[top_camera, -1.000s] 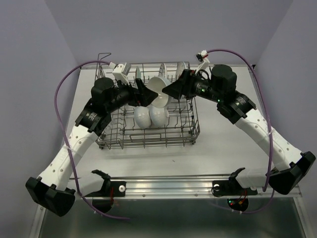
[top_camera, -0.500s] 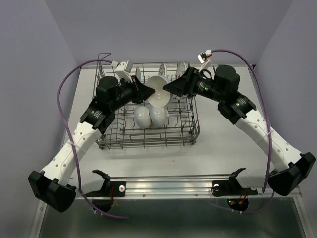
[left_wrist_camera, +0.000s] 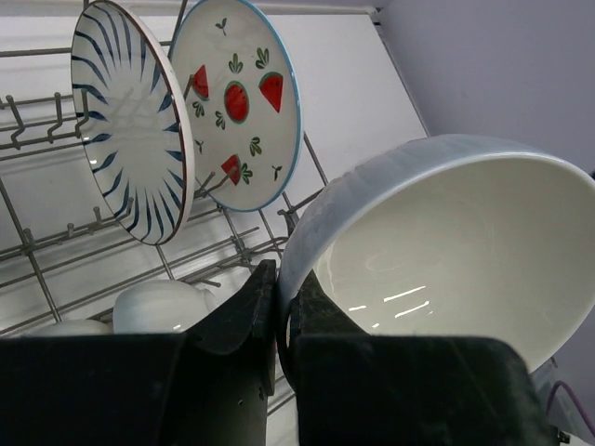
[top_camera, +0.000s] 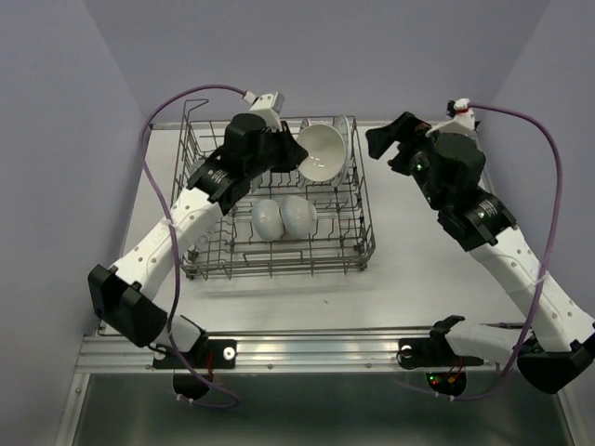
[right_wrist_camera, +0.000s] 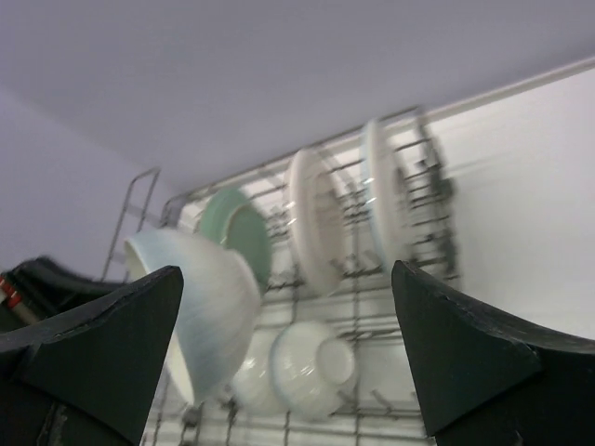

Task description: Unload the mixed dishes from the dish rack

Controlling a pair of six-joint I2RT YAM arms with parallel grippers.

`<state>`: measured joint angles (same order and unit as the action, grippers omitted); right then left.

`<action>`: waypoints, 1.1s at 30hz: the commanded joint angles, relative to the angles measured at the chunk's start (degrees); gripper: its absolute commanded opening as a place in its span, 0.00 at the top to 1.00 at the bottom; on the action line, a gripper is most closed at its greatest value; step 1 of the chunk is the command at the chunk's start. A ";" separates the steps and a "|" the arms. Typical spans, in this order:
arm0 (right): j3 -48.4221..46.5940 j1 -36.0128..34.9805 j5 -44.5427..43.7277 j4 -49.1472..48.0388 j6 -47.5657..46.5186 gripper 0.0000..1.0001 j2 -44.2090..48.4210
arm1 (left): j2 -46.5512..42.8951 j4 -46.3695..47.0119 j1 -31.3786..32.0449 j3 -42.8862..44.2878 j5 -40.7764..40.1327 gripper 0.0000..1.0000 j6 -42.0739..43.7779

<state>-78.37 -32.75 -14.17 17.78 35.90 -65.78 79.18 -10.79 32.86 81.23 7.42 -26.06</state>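
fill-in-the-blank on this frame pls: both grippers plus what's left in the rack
1. The left gripper is shut on the ____ of a white bowl, held above the rack.
2. The right gripper is ____ and holds nothing.
3. ____ other bowls lie upside down in the rack.

Missing words: rim; open; Two

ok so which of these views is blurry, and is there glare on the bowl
Right wrist view: the rack and the upright plates are smeared, likely motion blur. Left wrist view: sharp, with thin bright streaks of reflected light inside the bowl. Top view: crisp and evenly lit, only faint shadows.
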 commanded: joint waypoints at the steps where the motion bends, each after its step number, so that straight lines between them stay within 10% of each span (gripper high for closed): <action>1: -3.10 1.11 -33.60 2.78 -5.84 0.00 4.43 | 3.78 -0.80 2.73 10.16 -2.32 1.00 3.46; 8: -5.65 1.11 -42.69 4.02 -9.52 0.00 8.56 | 21.70 -9.77 13.88 31.69 -1.80 1.00 11.38; 17: -7.15 1.11 -32.85 3.58 -10.41 0.00 7.16 | 46.92 -21.99 26.11 58.84 1.89 1.00 19.73; 33: -6.18 1.11 -26.52 3.58 -10.24 0.00 2.15 | 60.30 -24.02 32.35 60.36 1.98 1.00 25.45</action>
<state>-83.53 -31.83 -41.56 22.35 26.13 -63.88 139.74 -35.64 63.66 137.73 8.62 -2.35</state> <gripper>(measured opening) 0.998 0.172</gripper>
